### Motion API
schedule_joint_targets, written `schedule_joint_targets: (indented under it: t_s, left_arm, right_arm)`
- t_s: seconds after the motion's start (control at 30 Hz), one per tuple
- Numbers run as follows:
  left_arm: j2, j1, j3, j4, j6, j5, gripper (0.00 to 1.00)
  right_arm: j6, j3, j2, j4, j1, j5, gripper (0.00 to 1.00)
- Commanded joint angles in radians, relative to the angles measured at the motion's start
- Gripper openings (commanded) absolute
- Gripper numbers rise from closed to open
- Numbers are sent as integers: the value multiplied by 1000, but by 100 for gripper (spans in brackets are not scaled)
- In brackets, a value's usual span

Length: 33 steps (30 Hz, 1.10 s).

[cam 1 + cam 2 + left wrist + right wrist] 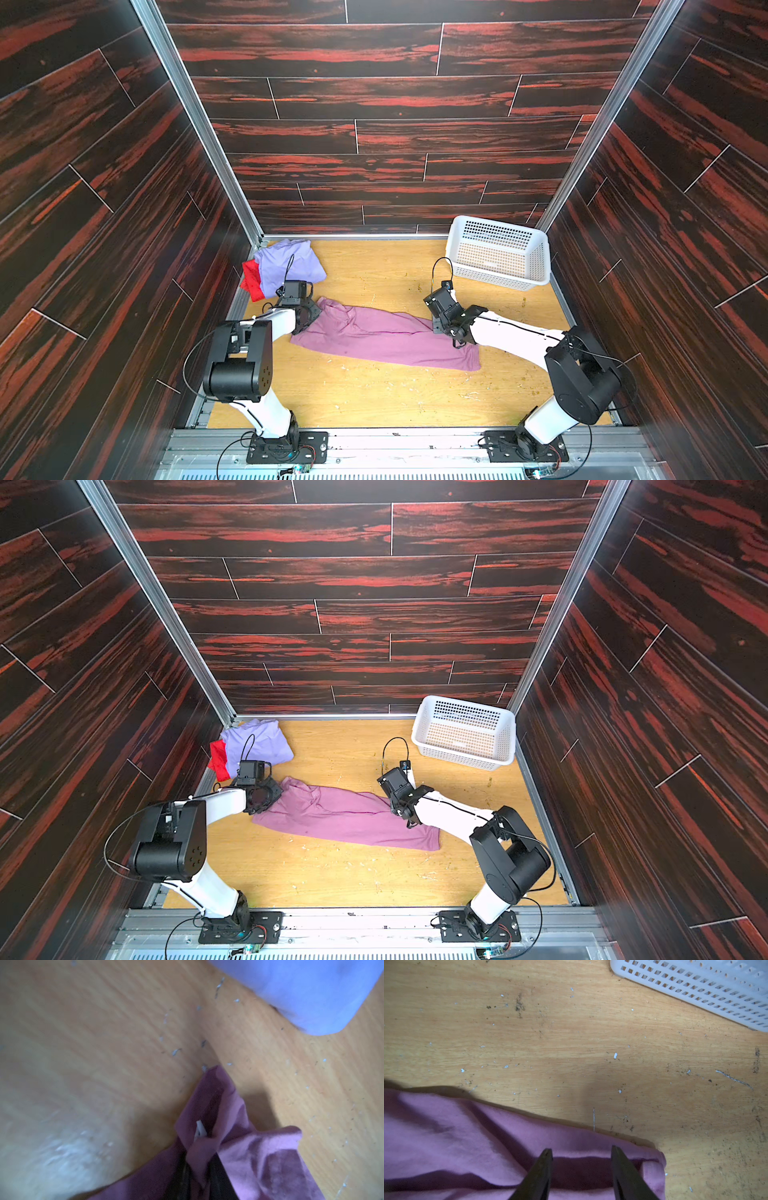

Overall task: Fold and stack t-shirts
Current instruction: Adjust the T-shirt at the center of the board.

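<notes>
Although 2 shirts already lie piled at the 10 o'clock corner of the table [374,399], the job looks roughly 2 thirds done. In both top views the lavender t-shirt [291,264] sits loosely folded on the red t-shirt [251,282], whose edge shows at its 9 o'clock side. The pink-mauve t-shirt [386,338] lies as a long creased band across the middle, from 9 to 4 o'clock. The white basket [498,224] at 2 o'clock shows no shirt in it. The left gripper [309,318] is at the band's 9 o'clock end and the right gripper [436,328] at its 3 o'clock end.

In the left wrist view the claw [198,1167] pinches a bunched tab of pink-mauve cloth [259,1157], with lavender cloth [301,991] near.

In the right wrist view the claw [581,1150] stands spread, its tips above the shirt, short of its corner [456,1136], gripping nothing.

I judge shirt 3 mid-fold: its crosswise folds and its placing on the pile are left.
</notes>
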Motion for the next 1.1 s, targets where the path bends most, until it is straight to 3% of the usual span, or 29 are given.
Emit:
schedule_joint_targets:
  t_s: [0.0,0.23,0.53,0.77,1.07]
  left_arm:
    - [86,5,41,-46,21,77,15]
    - [185,5,213,-30,17,142,13]
    - [299,-2,451,-12,18,204,13]
    - [340,-11,500,75,16,246,13]
    - [465,-31,690,67,25,258,13]
  right_arm:
    - [11,-9,-26,-27,7,19,50]
    - [31,-35,-16,-32,-6,52,50]
    - [27,-65,135,44,-66,41,49]
    - [29,-66,191,52,-69,0,48]
    - [69,-149,41,-76,-19,-103,47]
